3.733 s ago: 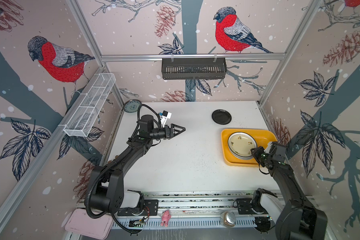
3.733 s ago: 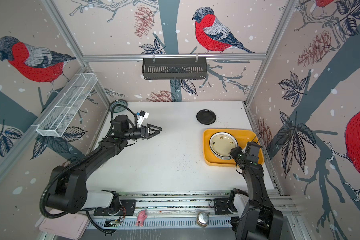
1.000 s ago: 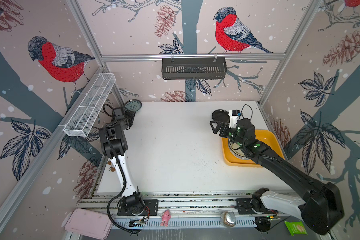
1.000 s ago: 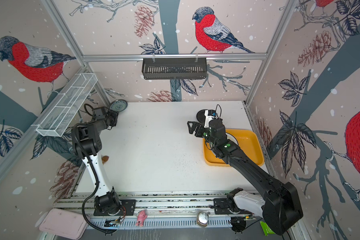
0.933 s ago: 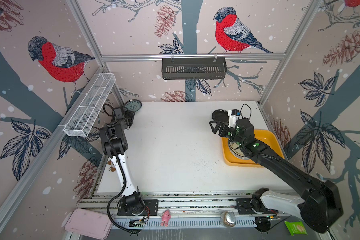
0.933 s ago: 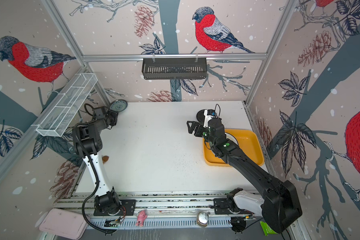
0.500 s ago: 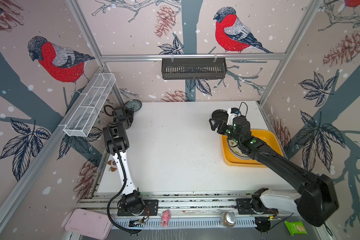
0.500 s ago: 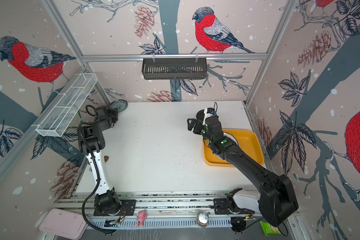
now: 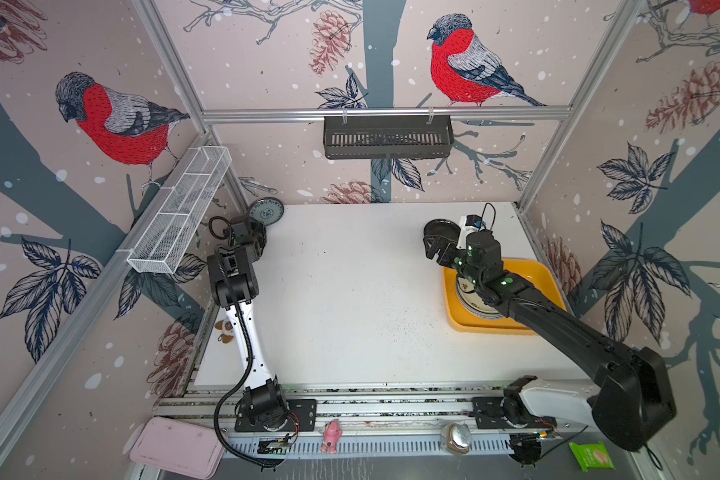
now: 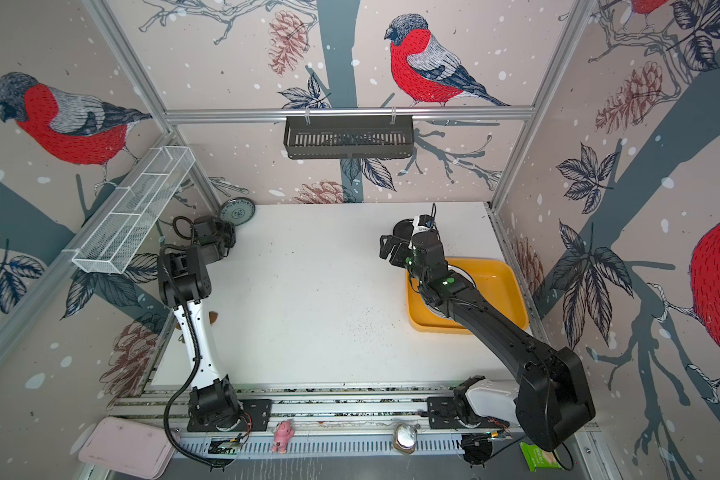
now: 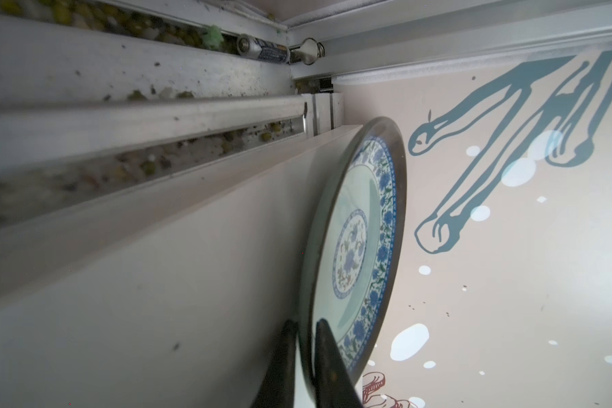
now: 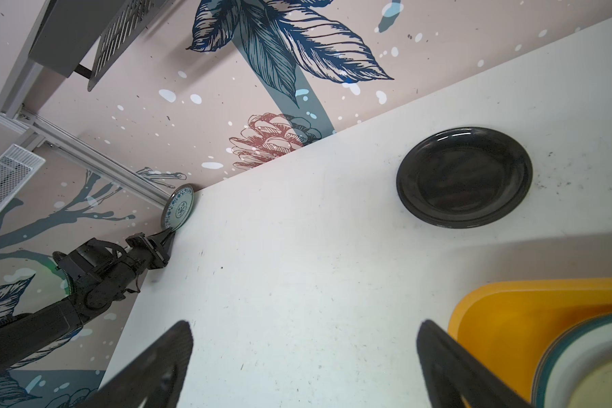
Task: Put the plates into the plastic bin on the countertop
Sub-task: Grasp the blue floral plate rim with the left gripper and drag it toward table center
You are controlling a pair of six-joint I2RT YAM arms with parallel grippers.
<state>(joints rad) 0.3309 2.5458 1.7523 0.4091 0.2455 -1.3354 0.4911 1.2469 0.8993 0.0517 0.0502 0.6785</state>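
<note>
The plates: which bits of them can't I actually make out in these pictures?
- The stack of plates in the plastic bin: the right arm covers most of it in both top views, and the edge of the right wrist view cuts it off. The count cannot be told.
- The black plate: partly behind the right pincer in both top views.
- The blue-patterned plate: its back is turned away in every view.

No legible text in any view, battery (image 11: 263, 50) label apparently printed, too blurred to read

Plate stack (image 9: 469, 302) in bin (image 9: 537, 276), R; lone plate (image 9: 440, 229) behind bin; tilted plate (image 9: 266, 211) far-L corner.
</note>
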